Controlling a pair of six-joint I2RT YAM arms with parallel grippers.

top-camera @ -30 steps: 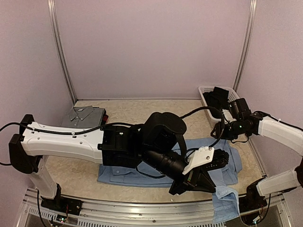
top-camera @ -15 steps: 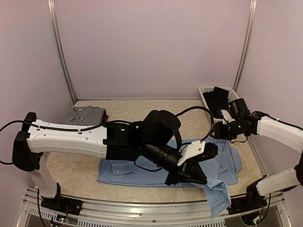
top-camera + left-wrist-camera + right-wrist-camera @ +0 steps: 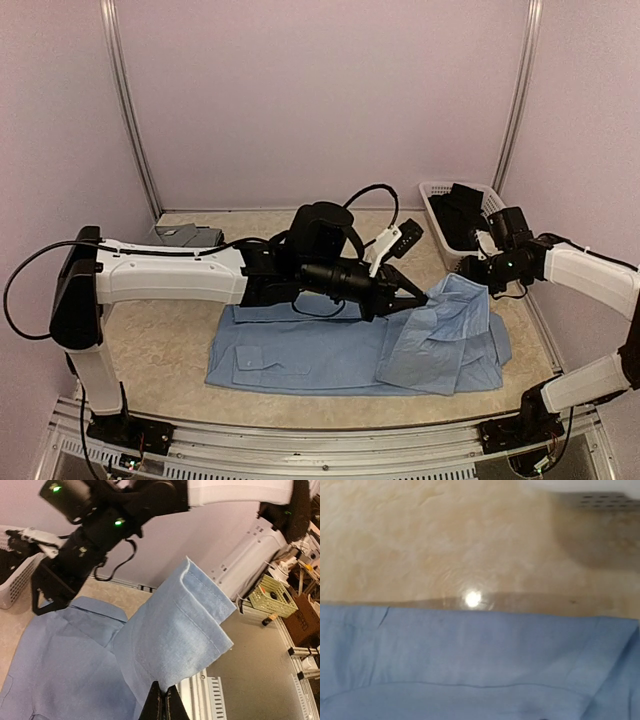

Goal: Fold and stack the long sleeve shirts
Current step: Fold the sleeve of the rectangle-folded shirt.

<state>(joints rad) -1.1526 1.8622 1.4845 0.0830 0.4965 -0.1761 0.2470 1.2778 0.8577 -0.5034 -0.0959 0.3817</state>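
Cloth of the light blue shirt [image 3: 300, 352] lies spread across the near middle of the table [image 3: 150, 350]. The left gripper [image 3: 422, 298], its 2 fingers pinched together on 1 sleeve [image 3: 182, 625], holds the cuff raised over the shirt's right half, presumably to fold it across the body. The right gripper [image 3: 478, 268] hangs at the shirt's far right edge beside the basket [image 3: 432, 192], perhaps to steady it; its finger spacing cannot be told. A folded grey shirt [image 3: 188, 236] lies far left.

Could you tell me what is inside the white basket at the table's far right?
Dark cloth fills the basket, bunched up. What kind of garment it is, and anything beneath it, is hidden.
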